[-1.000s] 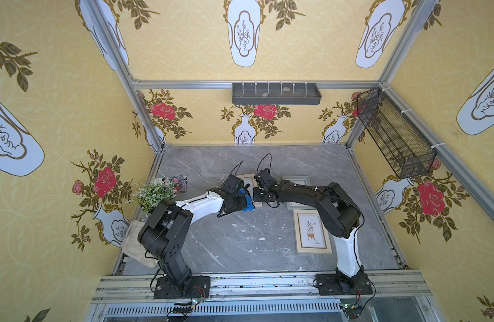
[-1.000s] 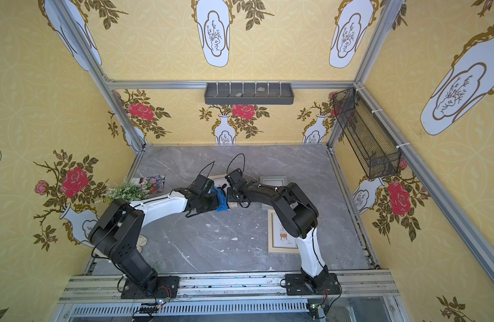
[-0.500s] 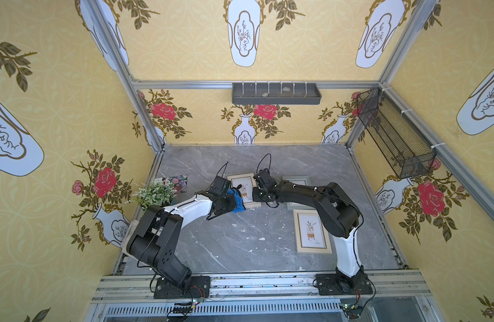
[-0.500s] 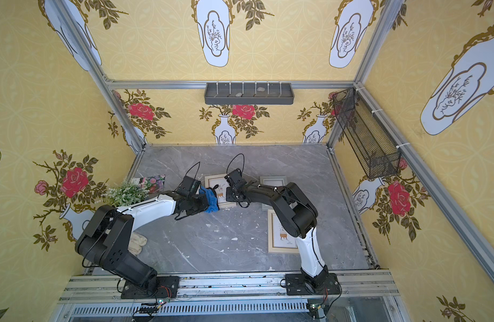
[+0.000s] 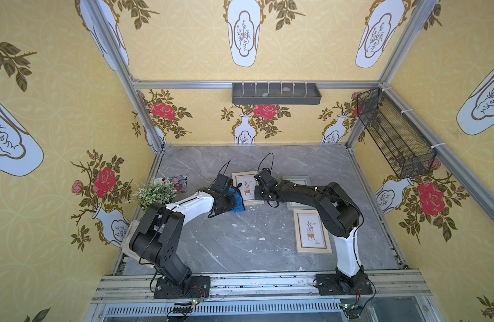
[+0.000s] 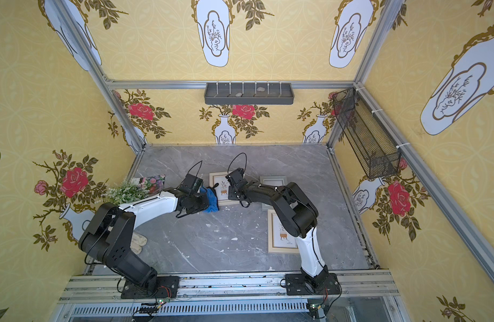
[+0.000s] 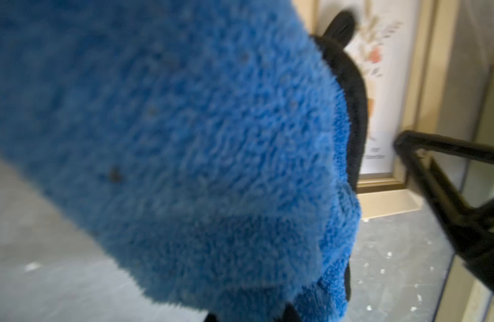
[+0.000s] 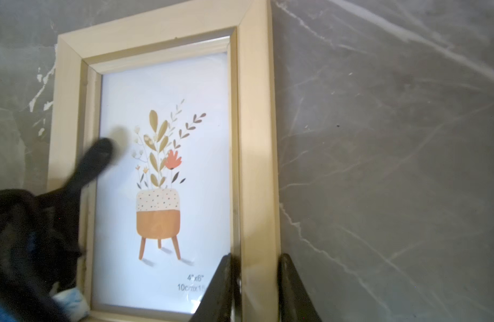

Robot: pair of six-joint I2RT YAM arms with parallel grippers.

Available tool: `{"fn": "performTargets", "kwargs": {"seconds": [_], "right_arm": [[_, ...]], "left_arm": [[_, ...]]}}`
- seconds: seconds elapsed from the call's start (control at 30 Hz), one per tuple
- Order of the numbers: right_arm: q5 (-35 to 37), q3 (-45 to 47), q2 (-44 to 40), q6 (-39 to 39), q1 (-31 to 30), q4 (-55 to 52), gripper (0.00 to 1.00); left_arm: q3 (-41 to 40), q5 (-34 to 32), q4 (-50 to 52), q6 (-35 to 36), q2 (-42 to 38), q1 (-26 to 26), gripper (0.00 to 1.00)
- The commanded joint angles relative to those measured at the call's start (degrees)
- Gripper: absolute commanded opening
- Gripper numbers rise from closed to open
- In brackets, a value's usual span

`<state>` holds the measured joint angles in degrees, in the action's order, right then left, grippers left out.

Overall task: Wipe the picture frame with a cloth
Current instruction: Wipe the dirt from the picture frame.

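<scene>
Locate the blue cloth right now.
In both top views the cloth is mid-table, bunched in the left tool. It overlaps the left-arm-side edge of the picture frame, whose opposite rail the right tool pinches.

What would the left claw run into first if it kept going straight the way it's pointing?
Most likely the picture frame: the left claw, shut on the blue cloth, points at it, the cloth's black loop over its glass. The right claw pinches the far rail beyond. Height is unclear.

The left pincer [image 5: 232, 198] holds the blue cloth [image 5: 238, 201] on the picture frame [image 5: 248, 178], the right pincer [image 5: 257, 189] opposite.
</scene>
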<state>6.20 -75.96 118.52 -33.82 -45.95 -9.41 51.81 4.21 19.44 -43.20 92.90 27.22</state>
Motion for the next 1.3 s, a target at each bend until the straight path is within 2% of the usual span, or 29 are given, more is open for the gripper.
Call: {"fn": "performTargets", "kwargs": {"seconds": [0.0,0.23,0.4,0.6,0.8,0.93,1.07,1.13,1.27], "right_arm": [[-3.93,0.55,1.18,-0.89,-0.44,-6.44,0.17],[-4.35,-0.74,1.67,-0.98,-2.23,-6.59,0.15],[-4.10,-0.60,1.60,-1.36,-3.25,-6.50,0.15],[-3.47,0.28,0.56,-1.54,-3.14,-6.55,0.15],[-3.11,1.31,-0.12,-1.66,-2.47,-6.51,0.15],[-2.75,1.55,-0.43,-1.38,-2.16,-6.76,0.15],[-2.68,1.42,-0.56,-1.40,-2.08,-6.81,0.15],[-2.67,1.14,-0.47,-1.33,-2.04,-6.95,0.15],[-2.94,0.64,-0.10,-1.27,-2.23,-7.09,0.15]], "left_arm": [[-0.19,0.83,0.49,3.20,-1.68,0.17,0.00],[5.77,3.16,-4.47,3.47,-1.18,2.41,0.00],[11.82,3.57,-3.25,3.65,5.97,2.66,0.00],[10.70,2.53,-2.97,3.26,10.53,1.40,0.00],[3.13,-1.66,-1.92,5.86,5.77,-4.49,0.00],[1.63,-5.20,1.03,7.76,1.38,-6.80,0.00],[3.68,-7.59,3.50,7.96,-2.02,-7.10,0.00],[5.35,-6.17,3.33,7.70,-2.79,-6.79,0.00],[11.01,-3.37,2.03,8.13,-0.63,-2.62,0.00]]}}
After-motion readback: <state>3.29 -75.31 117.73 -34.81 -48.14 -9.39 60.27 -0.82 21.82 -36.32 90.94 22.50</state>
